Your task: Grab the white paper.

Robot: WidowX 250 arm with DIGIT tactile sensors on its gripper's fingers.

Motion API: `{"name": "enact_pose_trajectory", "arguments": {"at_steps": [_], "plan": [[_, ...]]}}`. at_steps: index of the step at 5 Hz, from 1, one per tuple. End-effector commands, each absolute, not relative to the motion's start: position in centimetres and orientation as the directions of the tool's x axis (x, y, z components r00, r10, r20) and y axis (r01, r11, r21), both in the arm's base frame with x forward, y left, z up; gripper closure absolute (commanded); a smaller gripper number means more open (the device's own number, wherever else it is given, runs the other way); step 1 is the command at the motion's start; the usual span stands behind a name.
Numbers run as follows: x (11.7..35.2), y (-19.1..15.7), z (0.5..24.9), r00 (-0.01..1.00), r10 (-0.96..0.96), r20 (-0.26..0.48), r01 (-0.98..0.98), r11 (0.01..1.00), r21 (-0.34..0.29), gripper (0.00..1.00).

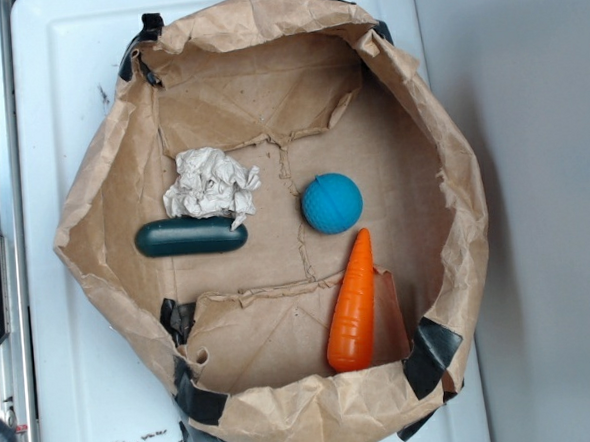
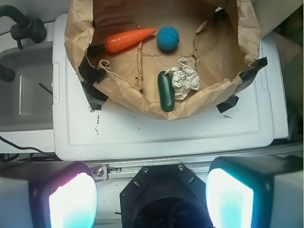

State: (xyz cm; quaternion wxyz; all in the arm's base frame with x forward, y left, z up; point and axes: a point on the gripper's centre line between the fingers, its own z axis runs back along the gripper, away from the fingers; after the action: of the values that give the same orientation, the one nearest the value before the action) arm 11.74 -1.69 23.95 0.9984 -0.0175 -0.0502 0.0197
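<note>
Resting inside the brown paper bag (image 1: pixel 442 162), the white paper (image 1: pixel 211 184) touches the dark green capsule (image 1: pixel 191 236), well apart from the tool (image 2: pixel 151 199), whose pads (image 2: pixel 71 202) stand wide open and empty, positioned for approach.

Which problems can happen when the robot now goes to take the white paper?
The white paper touches the dark green capsule, so closing fingers may catch or push that capsule. The brown bag's raised wall stands between the open end effector and the paper; a low approach could snag it.
</note>
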Motion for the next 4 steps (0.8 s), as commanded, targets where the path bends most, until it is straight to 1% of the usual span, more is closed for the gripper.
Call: {"name": "enact_pose_trajectory", "arguments": {"at_steps": [1,2,3,4], "plan": [[11.7,-1.7,24.0,0.994,0.041,0.1,-0.038,0.999,-0.037,0.0],[16.7,-0.3,24.4,0.982,0.146,0.124,-0.136,0.987,-0.081,0.0],[18.6,-0.2,24.6,0.967,0.204,0.15,-0.191,0.977,-0.099,0.0],[20.1,1.3,22.4,0.94,0.301,0.163,-0.292,0.953,-0.077,0.0]]}}
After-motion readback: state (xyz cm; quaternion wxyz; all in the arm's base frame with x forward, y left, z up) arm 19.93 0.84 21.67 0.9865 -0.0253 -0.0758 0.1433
